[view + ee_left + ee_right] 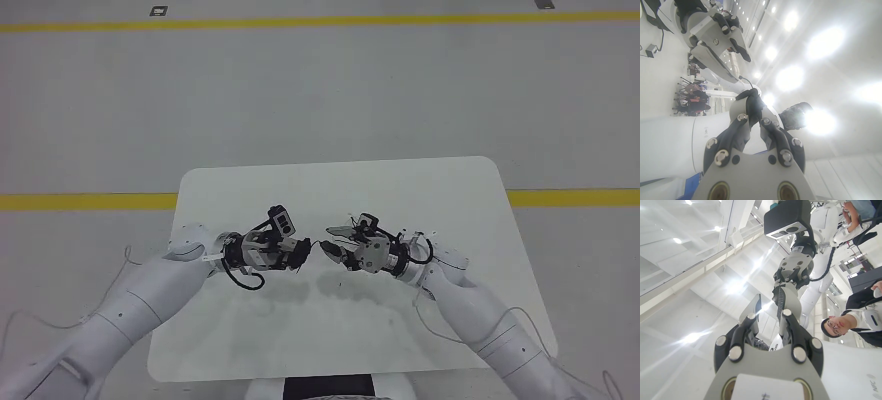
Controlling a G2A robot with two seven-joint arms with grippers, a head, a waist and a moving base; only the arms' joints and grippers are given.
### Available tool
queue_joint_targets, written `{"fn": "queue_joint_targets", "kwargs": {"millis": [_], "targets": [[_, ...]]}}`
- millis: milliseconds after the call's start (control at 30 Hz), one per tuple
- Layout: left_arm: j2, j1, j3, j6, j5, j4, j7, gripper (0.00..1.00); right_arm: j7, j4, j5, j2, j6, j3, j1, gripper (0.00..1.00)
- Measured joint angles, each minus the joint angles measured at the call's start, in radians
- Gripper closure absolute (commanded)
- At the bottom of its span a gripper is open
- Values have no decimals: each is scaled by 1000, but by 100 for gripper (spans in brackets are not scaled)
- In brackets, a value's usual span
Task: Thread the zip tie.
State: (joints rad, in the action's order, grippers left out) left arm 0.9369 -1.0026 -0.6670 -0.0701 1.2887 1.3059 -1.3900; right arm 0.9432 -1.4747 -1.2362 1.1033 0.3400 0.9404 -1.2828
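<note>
L fingers [753, 108] pinch zip tie [746, 81]; R fingers [750, 310] part open, near.

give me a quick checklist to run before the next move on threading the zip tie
1. Left end effector shut on the thin black plastic zip tie: ok.
2. A short free end sticks out past the left fingertips: ok.
3. Right end effector open, fingers apart to take the free end: ok.
4. The two end effectors face each other tip to tip above the white rounded table: ok.
5. Free end touching a right finger or just short of it: cannot tell.
6. Locking head of the tie located: cannot tell.
</note>
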Motion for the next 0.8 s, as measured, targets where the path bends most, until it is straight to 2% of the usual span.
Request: {"fn": "queue_joint_targets", "kwargs": {"millis": [567,800], "targets": [[0,0,0,0,0,0,0,100,-3,-9,-30,-6,0,-42,27,78],[0,0,0,0,0,0,0,100,-5,-10,-34,-6,0,-51,32,82]]}}
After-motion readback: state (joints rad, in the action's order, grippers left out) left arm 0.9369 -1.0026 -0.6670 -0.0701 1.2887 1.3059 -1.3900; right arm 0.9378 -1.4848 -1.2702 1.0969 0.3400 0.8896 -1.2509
